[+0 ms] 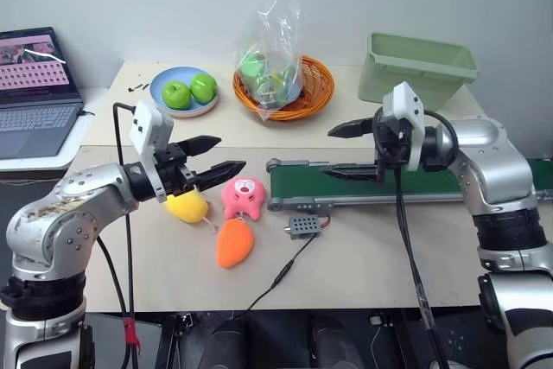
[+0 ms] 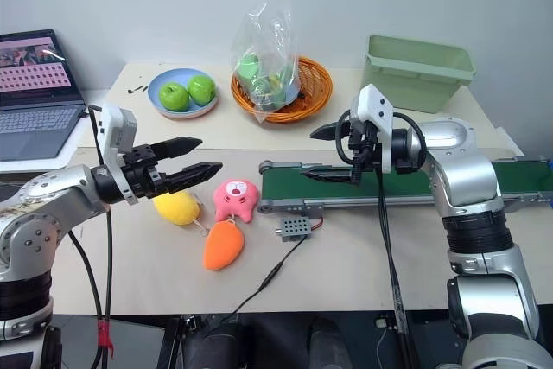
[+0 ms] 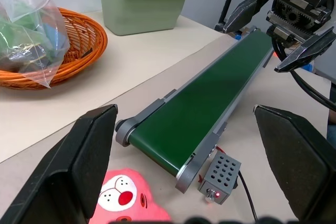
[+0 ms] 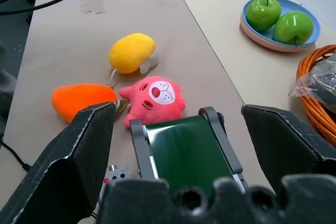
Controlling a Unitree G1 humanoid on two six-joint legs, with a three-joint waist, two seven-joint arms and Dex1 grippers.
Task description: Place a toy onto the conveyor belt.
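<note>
Nearest on the tabletop [image 1: 363, 265]: orange carrot plush [image 1: 233, 244], then the toy [image 1: 187, 206], yellow, lying flat just beside the pink plush [image 1: 243, 198], which sits close to the near roller of the conveyor belt [image 1: 363, 183]. Toy not yet grasped, not yet on the belt; whole task remains: grasp, lift, carry across, set down.

Left end effector [image 1: 216, 155] hovers above the toy, fingers spread wide, released, holding nothing; no contact visible. Right end effector [image 1: 352, 151] hangs over the belt's near end, jaws apart, empty.

Toy orientation: in the right wrist view the toy [image 4: 132, 52] reads as an oval, its long axis level on the tabletop, one end towards the pink plush, the other away. A short string trails from the plush end.

Farther back: basket [image 1: 315, 97], plate of apples [image 1: 184, 92], green bin [image 1: 417, 68].
</note>
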